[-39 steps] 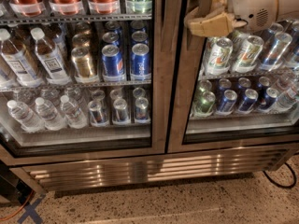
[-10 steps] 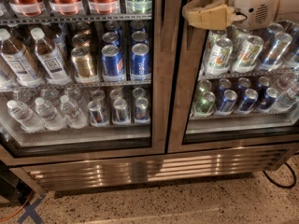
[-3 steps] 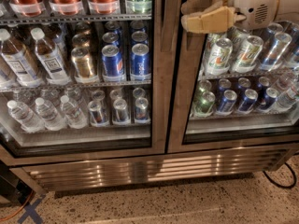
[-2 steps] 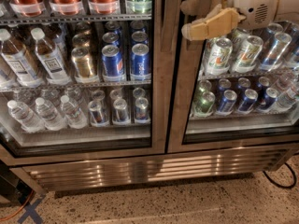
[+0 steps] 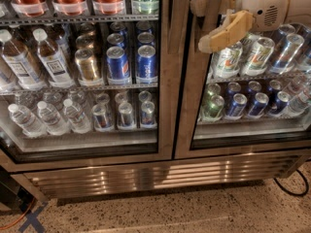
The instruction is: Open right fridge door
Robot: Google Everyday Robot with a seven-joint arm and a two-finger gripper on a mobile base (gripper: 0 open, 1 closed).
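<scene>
The right fridge door [image 5: 186, 106] is a glass pane in a brushed steel frame, with green-and-white cans [image 5: 227, 59] and blue cans [image 5: 237, 106] behind it. A dark vertical handle [image 5: 212, 13] runs down its left side near the top. My gripper [image 5: 199, 25] reaches in from the upper right on a white arm [image 5: 272, 6]. Its tan fingers [image 5: 226, 32] are spread open, one above and one below, with the handle bar between them. The door looks flush with its twin.
The left door [image 5: 165, 81] shows water bottles, tea bottles and cans. A steel grille [image 5: 146, 176] runs along the fridge base above a speckled floor. A black cable [image 5: 291, 188] lies at the bottom right, an orange cord and blue tape [image 5: 29, 217] at the bottom left.
The gripper's fingers, held close together earlier, have spread apart; the lower finger has dropped down and the handle now sits between them. The door has not moved.
</scene>
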